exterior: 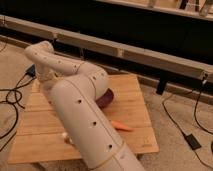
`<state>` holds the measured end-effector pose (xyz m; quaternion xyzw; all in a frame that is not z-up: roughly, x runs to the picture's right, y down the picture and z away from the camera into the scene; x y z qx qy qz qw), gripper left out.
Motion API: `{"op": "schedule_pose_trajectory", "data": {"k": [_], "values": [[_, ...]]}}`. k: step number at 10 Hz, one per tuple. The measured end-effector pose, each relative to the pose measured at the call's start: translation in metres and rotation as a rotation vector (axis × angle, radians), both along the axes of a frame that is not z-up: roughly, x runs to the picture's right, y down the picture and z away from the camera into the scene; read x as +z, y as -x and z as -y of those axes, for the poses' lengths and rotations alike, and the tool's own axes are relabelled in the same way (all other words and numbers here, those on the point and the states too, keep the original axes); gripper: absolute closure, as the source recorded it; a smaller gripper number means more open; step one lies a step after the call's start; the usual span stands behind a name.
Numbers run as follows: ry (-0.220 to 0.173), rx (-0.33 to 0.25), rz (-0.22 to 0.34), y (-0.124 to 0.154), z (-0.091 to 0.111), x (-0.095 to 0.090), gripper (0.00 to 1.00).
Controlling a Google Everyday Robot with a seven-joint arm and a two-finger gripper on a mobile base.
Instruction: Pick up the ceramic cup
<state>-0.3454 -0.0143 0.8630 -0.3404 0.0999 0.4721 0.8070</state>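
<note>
The ceramic cup is hidden. My own white arm (80,115) fills the middle of the view, rising from the bottom edge and folding back over the left part of the wooden table (35,120). Its wrist section (45,75) drops behind the big forearm, and the gripper at its end is hidden there, over the table's left middle. A small pale bit (65,136) peeks out at the arm's left edge; I cannot tell what it is.
A dark purple bowl (106,99) shows partly behind the arm near the table's centre. An orange carrot-like piece (122,126) lies to the front right. Cables run on the floor at left (10,100) and right (192,140). A long dark rail (150,55) stands behind.
</note>
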Motion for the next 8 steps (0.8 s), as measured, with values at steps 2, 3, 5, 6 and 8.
{"op": "schedule_pose_trajectory", "data": {"k": [2,3,5,6,8], "values": [[-0.011,-0.008,-0.011,0.001,0.008,-0.019,1.0],[-0.012,-0.014,-0.008,0.002,0.01,-0.028,1.0],[-0.016,-0.016,0.011,0.005,0.015,-0.046,1.0],[-0.015,-0.013,0.018,0.005,0.016,-0.051,1.0],[-0.012,-0.005,0.043,0.006,0.019,-0.06,1.0]]}}
